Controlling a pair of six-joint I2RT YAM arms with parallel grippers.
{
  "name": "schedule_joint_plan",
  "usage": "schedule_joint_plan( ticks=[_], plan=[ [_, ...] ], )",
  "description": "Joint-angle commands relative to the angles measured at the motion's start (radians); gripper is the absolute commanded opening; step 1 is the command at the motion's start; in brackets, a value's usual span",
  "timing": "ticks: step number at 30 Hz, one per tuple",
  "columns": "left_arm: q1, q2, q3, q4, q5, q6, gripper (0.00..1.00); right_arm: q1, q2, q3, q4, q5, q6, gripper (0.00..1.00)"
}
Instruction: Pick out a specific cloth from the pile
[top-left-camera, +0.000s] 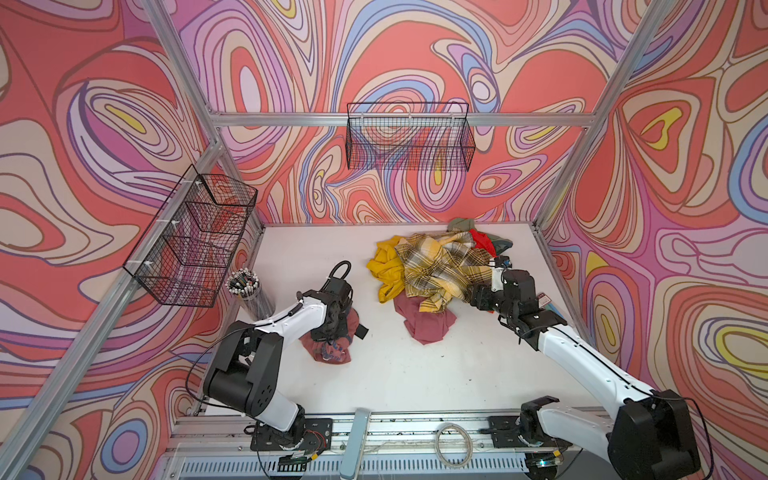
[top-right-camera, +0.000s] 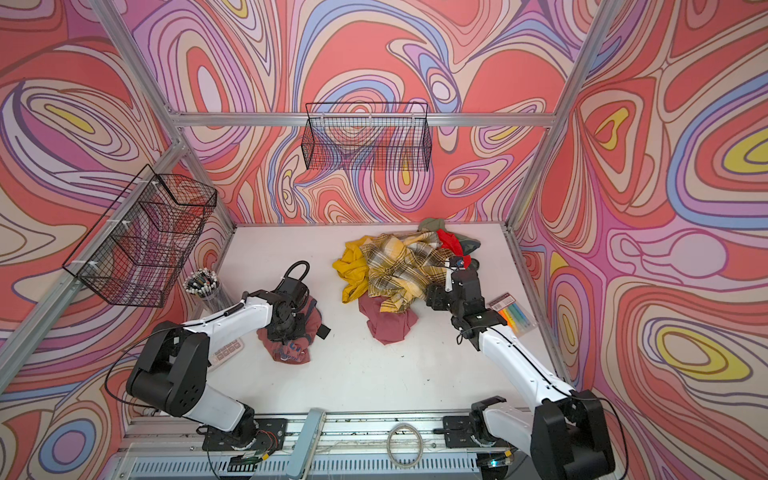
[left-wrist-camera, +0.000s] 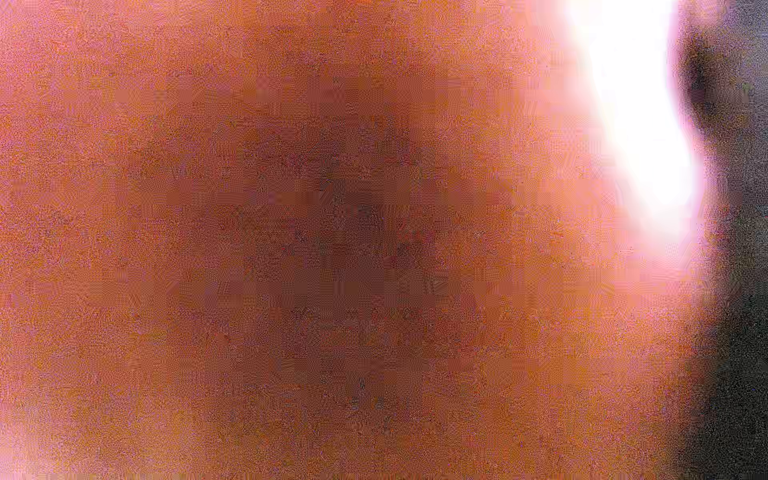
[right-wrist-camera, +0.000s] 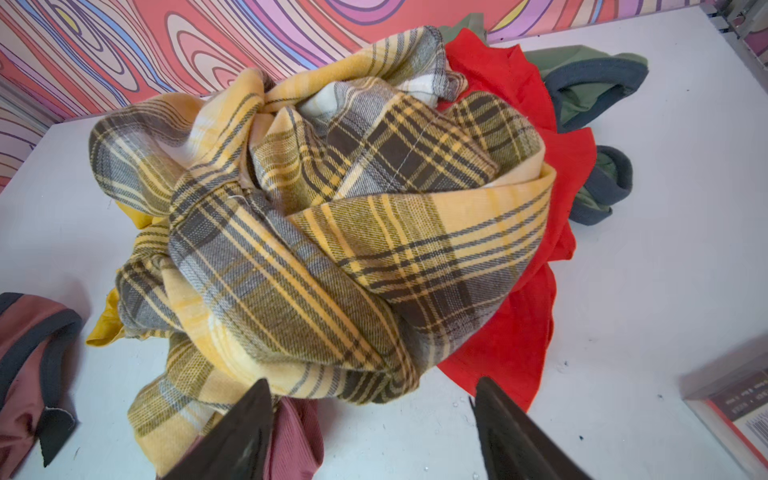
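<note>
Left wrist view gives almost nothing, just the cloth (left-wrist-camera: 291, 249) as an orange-pink blur against the lens. Both top views fill that in: the left claw (top-left-camera: 332, 328) is buried in the crumpled dusty-pink T-shirt and clamped shut on it, on the bench (top-left-camera: 415, 382) well apart from the pile (top-left-camera: 440, 266). Right wrist view settles the right claw (right-wrist-camera: 370, 386) (its tips are hidden from above): jaws parted, empty, at the plaid shirt (right-wrist-camera: 332, 228) edge, over the rose cloth (right-wrist-camera: 295, 432).

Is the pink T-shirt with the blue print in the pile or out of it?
Out. The pink T-shirt lies crumpled by itself under the left gripper, with bare table between it and the pile.
</note>
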Motion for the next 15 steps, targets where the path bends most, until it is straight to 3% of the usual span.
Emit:
schedule_joint_plan(
  ticks=[1, 9, 15],
  plan=[
    [-0.001, -0.027, -0.046, 0.055, 0.040, 0.009, 0.00, -0.005, -0.027, -0.007, -0.022, 0.018, -0.011, 0.79],
    [-0.001, -0.236, 0.086, -0.027, -0.140, 0.055, 0.00, -0.005, -0.097, -0.033, -0.002, 0.003, 0.000, 0.79],
    [0.005, -0.277, 0.149, 0.058, -0.244, 0.112, 0.00, -0.005, -0.126, -0.031, -0.007, 0.003, 0.006, 0.79]
  ],
)
